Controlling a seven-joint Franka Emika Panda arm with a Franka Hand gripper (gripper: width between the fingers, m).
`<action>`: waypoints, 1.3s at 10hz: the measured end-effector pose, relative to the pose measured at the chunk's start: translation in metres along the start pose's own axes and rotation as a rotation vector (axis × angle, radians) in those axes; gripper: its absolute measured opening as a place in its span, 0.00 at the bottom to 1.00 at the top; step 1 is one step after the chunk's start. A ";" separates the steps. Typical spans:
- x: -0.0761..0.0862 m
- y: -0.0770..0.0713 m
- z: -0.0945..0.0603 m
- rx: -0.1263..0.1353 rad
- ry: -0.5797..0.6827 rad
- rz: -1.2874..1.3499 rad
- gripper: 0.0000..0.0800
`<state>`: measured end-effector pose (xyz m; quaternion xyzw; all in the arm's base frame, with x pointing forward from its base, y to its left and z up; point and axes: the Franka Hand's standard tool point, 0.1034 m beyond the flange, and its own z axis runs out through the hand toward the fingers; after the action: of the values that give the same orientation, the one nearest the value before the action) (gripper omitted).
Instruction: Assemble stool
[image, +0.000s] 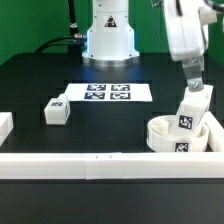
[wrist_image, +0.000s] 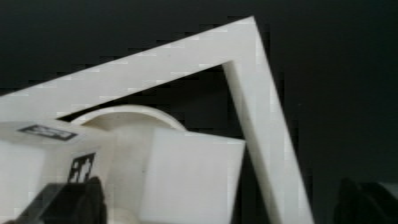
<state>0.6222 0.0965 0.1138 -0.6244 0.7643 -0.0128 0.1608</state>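
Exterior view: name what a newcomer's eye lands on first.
The arm's fingers come down on a tilted leg that stands on the round seat, at the exterior view's right beside the front rail. A loose leg lies apart at the exterior view's left. The marker board sits mid-table.

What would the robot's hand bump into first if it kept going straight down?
The hand points down and hovers open at the top of a white leg. Right under it sits the round seat, but the hand would likely bump into the leg first, though depth is unclear.
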 end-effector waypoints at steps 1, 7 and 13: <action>0.001 0.001 0.001 -0.002 0.001 -0.076 0.81; -0.004 0.002 0.003 -0.061 0.017 -0.716 0.81; -0.005 -0.001 0.002 -0.122 0.036 -1.414 0.81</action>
<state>0.6247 0.1009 0.1135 -0.9784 0.1780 -0.0817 0.0661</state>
